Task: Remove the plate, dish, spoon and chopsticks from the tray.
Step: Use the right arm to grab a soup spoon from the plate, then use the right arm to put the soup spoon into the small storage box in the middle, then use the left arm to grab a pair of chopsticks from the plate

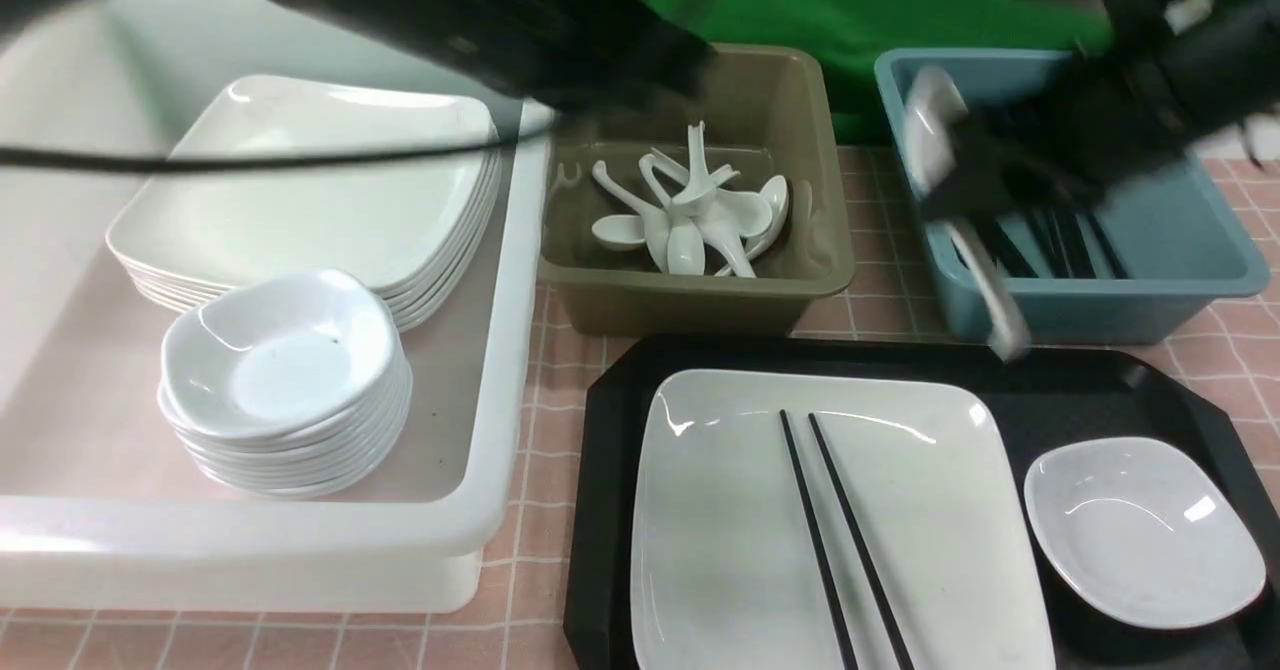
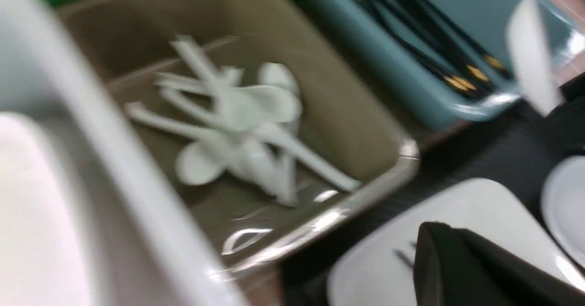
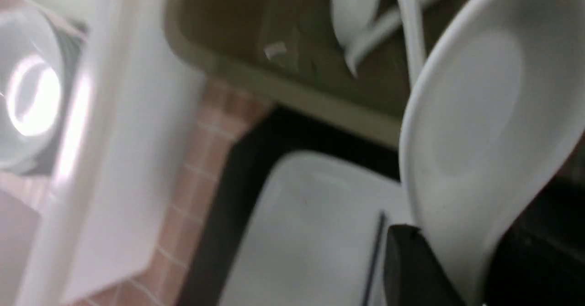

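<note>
Right tool (image 1: 1010,155) clamped on white spoon (image 3: 475,128) — blurred, above tray's (image 1: 1085,390) back rim, chopsticks (image 1: 817,540) lying on plate (image 1: 720,520), dish (image 1: 1140,530) beside it on tray, left tool (image 2: 457,265) near olive tub (image 1: 690,300) — its grip is empty.

The tray (image 1: 1100,390) is black, with the plate (image 1: 720,510) and dish (image 1: 1140,530) glossy white and the chopsticks (image 1: 835,540) black. The spoon (image 3: 475,128) is white. There is a white tub (image 1: 505,350), an olive tub (image 1: 680,310) and a blue tub (image 1: 1100,325). The cloth (image 1: 560,420) is pink with a pale grid, and the backdrop (image 1: 850,0) is green. The stored chopsticks (image 2: 461,83) are black with gold marks.
</note>
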{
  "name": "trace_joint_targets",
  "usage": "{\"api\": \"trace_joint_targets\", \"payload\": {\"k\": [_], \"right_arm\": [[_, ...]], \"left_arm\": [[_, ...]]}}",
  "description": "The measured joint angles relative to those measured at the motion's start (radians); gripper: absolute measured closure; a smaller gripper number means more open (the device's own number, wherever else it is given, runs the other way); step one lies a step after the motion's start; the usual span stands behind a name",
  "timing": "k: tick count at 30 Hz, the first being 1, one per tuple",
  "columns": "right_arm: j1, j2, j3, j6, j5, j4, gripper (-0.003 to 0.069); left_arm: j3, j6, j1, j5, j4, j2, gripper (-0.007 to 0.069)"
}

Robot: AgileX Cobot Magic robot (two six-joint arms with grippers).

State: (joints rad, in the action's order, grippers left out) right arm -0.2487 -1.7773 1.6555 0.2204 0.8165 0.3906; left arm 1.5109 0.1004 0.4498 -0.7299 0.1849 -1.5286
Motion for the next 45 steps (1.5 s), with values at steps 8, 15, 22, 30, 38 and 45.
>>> {"api": "trace_joint_targets", "payload": {"k": [8,15,22,30,38,45], "right_arm": [[-0.087,-0.369,0.428,-0.059,-0.114,0.017,0.04],[-0.09,-0.5,0.547,-0.11,-0.137,0.01,0.0221],[-0.09,-0.407,0.612,-0.1,0.175,-0.044,0.022],[-0.092,-0.152,0.526,-0.086,0.316,-0.249,0.0615],[-0.092,0.185,0.106,-0.176,0.316,-0.503,0.0503],[-0.092,0.407,-0.178,-0.187,0.313,-0.538,0.0426]], "left_arm": [[0.0,0.028,-0.091,-0.102,0.05,-0.002,0.0628],[0.0,0.071,-0.091,-0.186,0.126,-0.002,0.0628],[0.0,0.129,-0.084,-0.26,0.171,-0.002,0.0628],[-0.049,0.13,0.048,-0.296,0.179,0.001,0.0628],[-0.11,-0.321,0.371,-0.228,-0.109,-0.061,0.0624],[0.04,-0.501,0.481,-0.306,-0.175,-0.27,0.0519]]}}
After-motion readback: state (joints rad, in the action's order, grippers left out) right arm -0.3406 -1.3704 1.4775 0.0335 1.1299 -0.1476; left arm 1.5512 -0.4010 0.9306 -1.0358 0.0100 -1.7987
